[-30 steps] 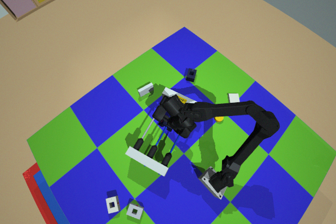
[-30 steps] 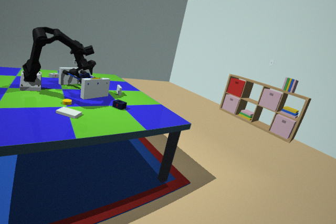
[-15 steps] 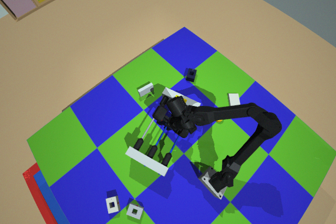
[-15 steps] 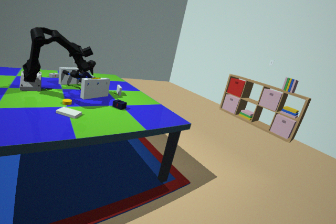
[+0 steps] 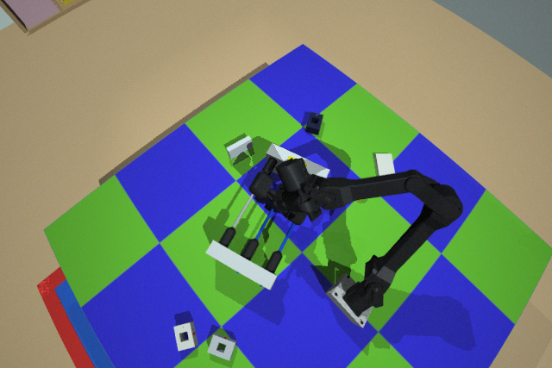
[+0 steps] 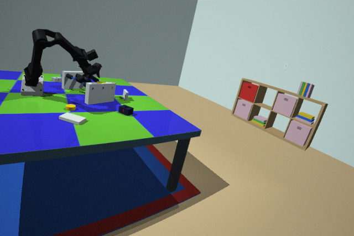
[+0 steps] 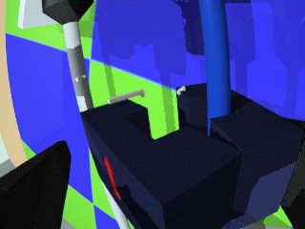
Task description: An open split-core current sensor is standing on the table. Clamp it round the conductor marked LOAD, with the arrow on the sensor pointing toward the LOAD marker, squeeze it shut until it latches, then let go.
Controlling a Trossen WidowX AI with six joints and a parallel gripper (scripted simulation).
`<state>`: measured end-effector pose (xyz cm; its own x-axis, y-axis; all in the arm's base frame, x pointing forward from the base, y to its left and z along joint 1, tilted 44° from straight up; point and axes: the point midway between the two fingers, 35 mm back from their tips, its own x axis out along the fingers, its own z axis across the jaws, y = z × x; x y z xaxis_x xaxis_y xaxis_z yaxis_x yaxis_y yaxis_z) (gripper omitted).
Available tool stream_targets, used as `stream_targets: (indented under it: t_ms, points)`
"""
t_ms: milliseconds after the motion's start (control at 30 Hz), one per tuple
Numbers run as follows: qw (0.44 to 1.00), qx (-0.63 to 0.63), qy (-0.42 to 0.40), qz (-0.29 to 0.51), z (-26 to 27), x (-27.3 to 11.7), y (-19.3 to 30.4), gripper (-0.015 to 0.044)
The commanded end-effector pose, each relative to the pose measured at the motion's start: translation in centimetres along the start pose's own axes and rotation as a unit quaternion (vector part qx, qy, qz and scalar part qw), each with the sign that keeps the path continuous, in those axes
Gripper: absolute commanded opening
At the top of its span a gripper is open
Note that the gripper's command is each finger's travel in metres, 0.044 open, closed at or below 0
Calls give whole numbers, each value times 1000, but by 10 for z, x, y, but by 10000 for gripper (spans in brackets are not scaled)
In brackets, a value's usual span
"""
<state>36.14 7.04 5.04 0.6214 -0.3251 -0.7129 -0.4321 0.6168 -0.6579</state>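
The dark navy split-core sensor is between my fingers in the wrist view, its two halves apart, with a red mark on the left half's side. A blue conductor runs down to the gap between the halves; its lower part is hidden. My gripper is open wide. The left finger stands clear of the sensor; contact at the right finger is unclear. Yellow lettering on the far white block is partly hidden, and I cannot read LOAD.
A grey-white conductor and another blue conductor flank it. They enter the near white block. A second navy sensor, two white sensors, a yellow disc and a white slab stand around.
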Motion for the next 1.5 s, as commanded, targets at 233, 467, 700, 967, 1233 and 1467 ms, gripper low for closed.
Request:
stream_targets:
  t_ms: [233, 467, 700, 967, 1233, 1467]
  points:
    - [1000, 4, 1, 1, 6, 2, 0, 440]
    - [1000, 4, 1, 1, 8, 2, 2, 440]
    - [1000, 4, 1, 1, 9, 2, 2, 440]
    - [1000, 4, 1, 1, 9, 1, 2, 440]
    - [1000, 4, 1, 1, 9, 1, 2, 440]
    - [1000, 4, 1, 1, 9, 1, 2, 440]
